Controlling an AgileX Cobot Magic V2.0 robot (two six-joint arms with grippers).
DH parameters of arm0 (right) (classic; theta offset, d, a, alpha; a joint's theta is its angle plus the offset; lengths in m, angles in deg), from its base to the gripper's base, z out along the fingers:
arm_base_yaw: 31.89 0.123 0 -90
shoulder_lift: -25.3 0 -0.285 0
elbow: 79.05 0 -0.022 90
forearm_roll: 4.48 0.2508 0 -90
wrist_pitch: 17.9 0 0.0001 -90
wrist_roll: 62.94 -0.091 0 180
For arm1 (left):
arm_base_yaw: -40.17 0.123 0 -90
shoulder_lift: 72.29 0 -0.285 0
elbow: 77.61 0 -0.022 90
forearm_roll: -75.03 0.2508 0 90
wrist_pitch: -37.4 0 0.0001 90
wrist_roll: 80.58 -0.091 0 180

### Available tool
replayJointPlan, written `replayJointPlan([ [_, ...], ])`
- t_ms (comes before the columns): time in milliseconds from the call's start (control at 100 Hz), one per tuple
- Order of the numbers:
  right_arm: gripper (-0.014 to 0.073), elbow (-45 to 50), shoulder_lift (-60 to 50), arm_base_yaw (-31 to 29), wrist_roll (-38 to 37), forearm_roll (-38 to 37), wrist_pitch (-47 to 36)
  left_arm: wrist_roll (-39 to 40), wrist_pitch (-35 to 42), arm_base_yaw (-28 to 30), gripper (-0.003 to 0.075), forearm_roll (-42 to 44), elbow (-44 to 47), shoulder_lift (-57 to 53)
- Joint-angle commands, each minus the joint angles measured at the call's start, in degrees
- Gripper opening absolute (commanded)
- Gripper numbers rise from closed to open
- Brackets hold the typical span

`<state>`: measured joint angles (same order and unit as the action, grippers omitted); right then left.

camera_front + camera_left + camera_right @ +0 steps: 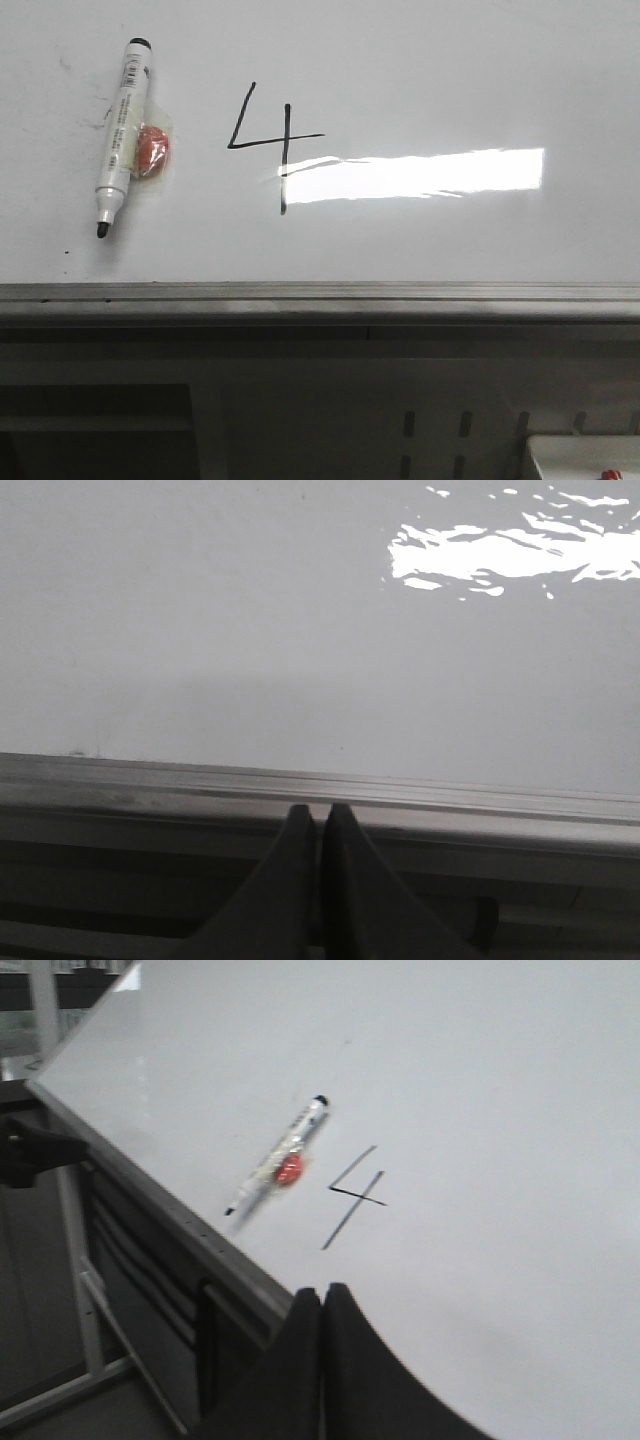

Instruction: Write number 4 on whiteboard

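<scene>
Black marker strokes form the number 4 (272, 145) on the whiteboard (450, 70), just left of its middle in the front view, at about 9 o'clock from the bright glare patch (415, 175), which its long stem crosses. Neither pincer shows in the front view. In the right wrist view the right pincer (322, 1295) is pressed narrow, tips together and holding nothing, off the board's edge, with the number 4 (355, 1197) well apart from it. The left pincer (322, 815) is likewise closed on nothing, just off the grey edge rail (320, 785).

The figure is thin, open-topped and made of straight lines: a slanted stroke, a crossbar, and a long vertical stem.

At 9 o'clock from it lies a white marker (121, 135), uncapped tip toward the rail, with an orange-red lump (153, 150) touching its barrel. The left wrist view shows only bare board, faint smudges and glare; the figure and marker are outside it.
</scene>
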<state>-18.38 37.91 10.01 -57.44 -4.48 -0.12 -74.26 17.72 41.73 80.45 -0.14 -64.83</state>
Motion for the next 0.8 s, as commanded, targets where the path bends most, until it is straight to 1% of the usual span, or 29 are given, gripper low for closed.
replayJointPlan([
  [0, -0.0065, -1.52, 0.65, -6.65, 0.26, -0.73, -5.13, 0.63, 2.94, 0.11, -0.0020, -0.02, 1.90, -1.44],
  [220, -0.0065, -1.52, 0.65, -28.00, 0.26, -0.73, -5.13, 0.63, 2.94, 0.11, -0.0020, -0.02, 1.90, -1.44],
  [330, -0.0065, -1.52, 0.65, -36.10, 0.26, -0.73, -5.13, 0.63, 2.94, 0.11, -0.0020, -0.02, 1.90, -1.44],
  [400, -0.0065, -0.97, 0.65, -40.19, 0.26, -0.73, -5.13, 0.63, 2.94, 0.11, -0.0020, -0.02, 1.90, -1.44],
  [540, -0.0065, 2.34, 0.65, -44.64, 0.26, -0.73, -5.44, 0.63, 2.94, 0.11, -0.0020, -0.02, 1.90, -1.44],
  [710, -0.0065, 10.82, 0.27, -45.34, 0.17, -0.73, -6.87, 0.63, 2.94, 0.11, -0.0020, -0.02, 1.90, -1.44],
  [790, -0.0065, 15.20, -1.73, -45.34, 0.17, -0.73, -6.87, 0.63, 2.94, 0.11, -0.0020, -0.02, 1.90, -1.44],
])
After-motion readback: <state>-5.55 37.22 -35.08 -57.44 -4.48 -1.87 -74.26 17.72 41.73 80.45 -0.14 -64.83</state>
